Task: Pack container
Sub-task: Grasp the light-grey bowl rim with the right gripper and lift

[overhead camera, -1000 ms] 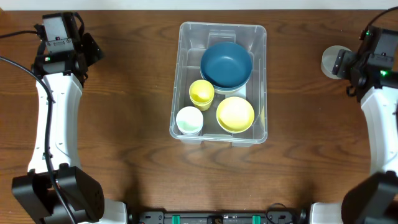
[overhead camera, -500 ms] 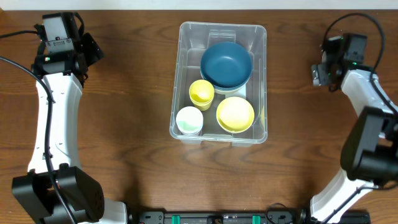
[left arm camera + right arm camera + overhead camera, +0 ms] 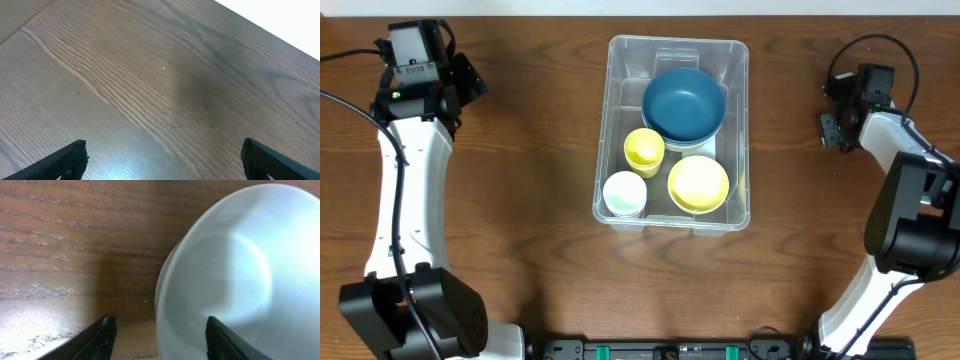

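Your right gripper (image 3: 159, 324) is spread open with the rim of a pale bowl (image 3: 235, 265) between its fingers, not yet pinched, near the right edge of the table (image 3: 520, 200) and well apart from the container (image 3: 678, 41) at the centre. That container holds a blue bowl (image 3: 684, 103), yellow bowl (image 3: 698, 183), yellow cup (image 3: 644, 148) and white cup (image 3: 625, 192), so I judge this pale bowl the last piece in view to pack. Your left gripper (image 3: 164, 145) hangs open over the table, idle.
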You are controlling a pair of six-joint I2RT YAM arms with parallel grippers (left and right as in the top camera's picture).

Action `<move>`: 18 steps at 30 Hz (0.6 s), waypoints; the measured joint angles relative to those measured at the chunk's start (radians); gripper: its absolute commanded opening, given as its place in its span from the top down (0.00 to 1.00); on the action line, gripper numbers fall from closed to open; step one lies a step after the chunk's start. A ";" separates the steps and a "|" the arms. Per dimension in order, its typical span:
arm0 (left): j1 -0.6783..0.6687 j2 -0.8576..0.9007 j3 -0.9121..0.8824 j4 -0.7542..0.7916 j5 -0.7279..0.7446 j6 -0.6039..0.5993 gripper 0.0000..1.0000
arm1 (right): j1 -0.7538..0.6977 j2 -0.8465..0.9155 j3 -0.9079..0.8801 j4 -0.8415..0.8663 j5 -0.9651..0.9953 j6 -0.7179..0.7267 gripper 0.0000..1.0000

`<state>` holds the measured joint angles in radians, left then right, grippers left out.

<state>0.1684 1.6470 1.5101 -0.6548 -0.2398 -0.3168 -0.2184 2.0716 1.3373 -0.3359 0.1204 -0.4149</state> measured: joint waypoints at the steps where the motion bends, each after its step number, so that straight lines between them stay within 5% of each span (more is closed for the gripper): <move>1: 0.000 0.000 0.000 0.000 0.000 0.000 0.02 | 0.000 0.000 0.000 -0.001 0.000 0.000 0.66; 7: 0.000 0.000 0.000 0.000 0.000 0.000 0.02 | 0.001 0.000 0.002 -0.035 -0.004 0.030 0.99; 18: 0.000 0.000 0.000 0.000 0.000 0.000 0.02 | 0.107 -0.132 0.005 -0.196 0.001 0.122 0.99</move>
<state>0.1684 1.6470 1.5101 -0.6548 -0.2398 -0.3168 -0.1116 1.9400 1.3418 -0.5316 0.1211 -0.2932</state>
